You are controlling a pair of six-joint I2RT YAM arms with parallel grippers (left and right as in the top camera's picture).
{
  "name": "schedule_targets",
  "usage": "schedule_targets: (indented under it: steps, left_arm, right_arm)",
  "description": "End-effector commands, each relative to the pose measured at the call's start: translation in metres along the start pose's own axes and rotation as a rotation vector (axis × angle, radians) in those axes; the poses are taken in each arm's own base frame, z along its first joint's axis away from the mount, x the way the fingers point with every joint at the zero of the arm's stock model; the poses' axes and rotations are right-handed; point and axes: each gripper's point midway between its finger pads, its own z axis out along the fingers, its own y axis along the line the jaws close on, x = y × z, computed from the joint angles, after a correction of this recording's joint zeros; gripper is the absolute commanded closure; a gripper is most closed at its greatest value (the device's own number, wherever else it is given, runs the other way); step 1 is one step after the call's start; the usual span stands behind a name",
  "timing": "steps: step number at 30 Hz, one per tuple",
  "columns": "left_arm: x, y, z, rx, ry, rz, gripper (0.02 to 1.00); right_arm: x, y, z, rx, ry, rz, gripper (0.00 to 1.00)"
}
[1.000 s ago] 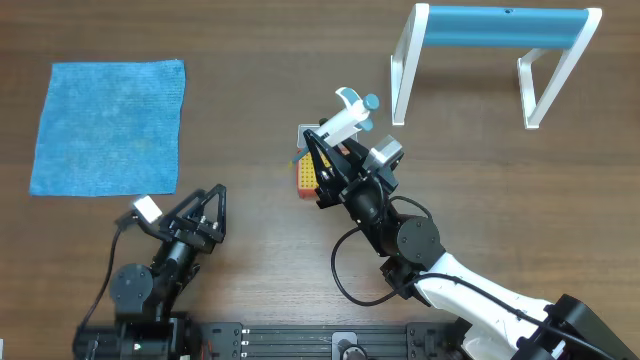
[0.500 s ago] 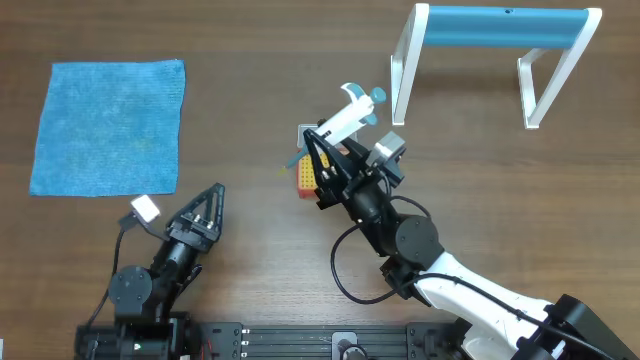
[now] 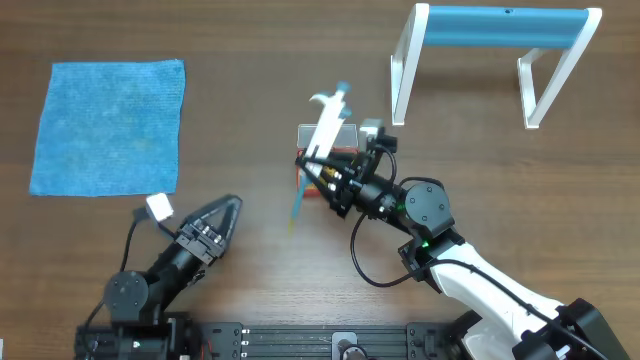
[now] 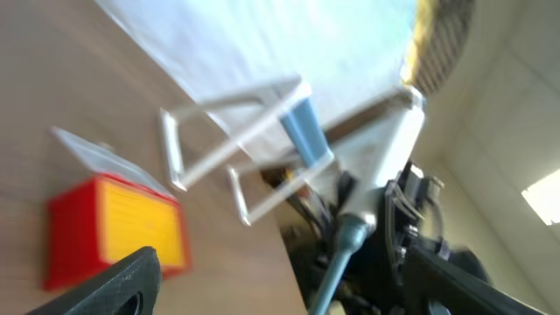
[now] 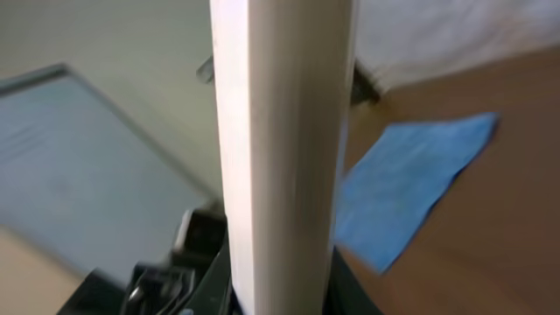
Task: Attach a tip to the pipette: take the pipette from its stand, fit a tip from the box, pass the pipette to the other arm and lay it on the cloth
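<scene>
My right gripper (image 3: pixel 328 168) is shut on the pipette (image 3: pixel 322 130), gripping its white body (image 5: pixel 280 149). The pipette's blue lower shaft (image 3: pixel 299 200) slants towards the table's front. The red tip box (image 3: pixel 303 186) with its yellow top sits just behind that gripper, mostly hidden by it. In the left wrist view the box (image 4: pixel 118 232) lies to one side and the pipette (image 4: pixel 385 166) hangs ahead, its blue shaft (image 4: pixel 337 254) pointing at my left gripper (image 4: pixel 280 267). That left gripper (image 3: pixel 226 214) is open, front left of the pipette. The blue cloth (image 3: pixel 108 128) lies flat at the far left.
The pipette stand (image 3: pixel 500 40), white legs under a blue bar, stands at the back right with nothing on it. A clear lid (image 3: pixel 340 134) sticks up behind the tip box. Bare wood lies between the cloth and the box.
The right arm has swung the pipette from slanting up-right to pointing mostly to the back, still a little right, its blue shaft now out over the table. The left gripper has moved right, towards it.
</scene>
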Motion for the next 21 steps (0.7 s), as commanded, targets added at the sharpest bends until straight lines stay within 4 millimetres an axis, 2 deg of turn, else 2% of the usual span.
schedule_targets:
  steps: [1,3,5,10,14,21]
  left_arm:
    - [0.025,-0.044,0.001,0.101,0.241,0.000,0.128]
    - [0.033,-0.048,0.003,0.119,0.327,-0.019,0.130]
    - [0.035,-0.062,0.005,0.176,0.408,-0.001,0.130]
    - [0.028,-0.084,0.015,0.257,0.521,0.010,0.128]
    - [0.021,-0.085,0.032,0.272,0.562,0.005,0.130]
    - [0.023,-0.092,0.067,0.319,0.600,0.008,0.128]
  right_arm:
    - [0.050,0.048,-0.014,-0.223,0.336,0.238,0.930]
    - [0.058,0.054,-0.016,-0.241,0.380,0.279,0.928]
    - [0.062,0.058,-0.017,-0.253,0.410,0.300,0.930]
    - [0.066,0.060,-0.019,-0.264,0.434,0.303,0.930]
    - [0.069,0.062,-0.021,-0.275,0.455,0.302,0.930]
    - [0.069,0.062,-0.021,-0.276,0.454,0.298,0.930]
